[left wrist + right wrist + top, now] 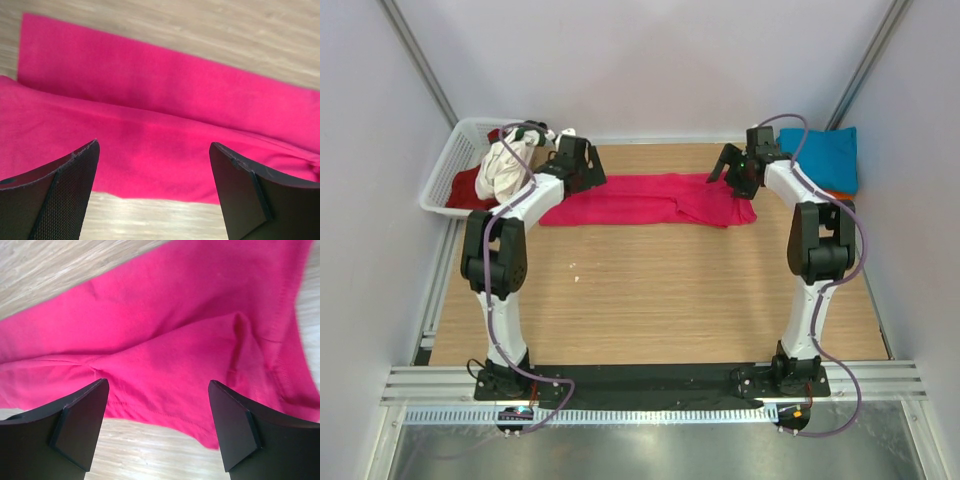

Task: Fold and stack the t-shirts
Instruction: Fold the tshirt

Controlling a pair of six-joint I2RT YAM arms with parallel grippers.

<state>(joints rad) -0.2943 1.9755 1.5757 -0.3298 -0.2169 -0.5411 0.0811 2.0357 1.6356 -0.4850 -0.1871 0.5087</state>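
Just outside the left gripper [155, 147], at the far left corner of the wooden table [650, 300], stands a white lattice basket [448, 165]. A crumpled white t-shirt [505, 165] is heaped in it and spills over its rim, and a dark red t-shirt [470, 187] lies lower down against the basket's near wall.

Both arms reach forward from their bases to the far half of the table. The left arm [505, 240] bends in towards the middle and the right arm [820, 240] mirrors it, so the two wrists face each other along one line.

Between them lies the magenta-pink t-shirt [650, 198], folded lengthwise into a long flat band on the wood. Its left end is under the left gripper and its right end under the right gripper [157, 385]. Each gripper's jaws stand wide apart and hold nothing. In both wrist views the pink cloth lies below the spread fingers, clear of them. Under the left gripper it is smooth, with one layer's straight edge running across. Under the right gripper it is creased, with a stitched hem curving past the right-hand finger.

Just outside the right gripper, at the far right corner, a folded teal-blue t-shirt [825, 155] lies flat, and a sliver of orange cloth [835, 192] shows at its near edge.
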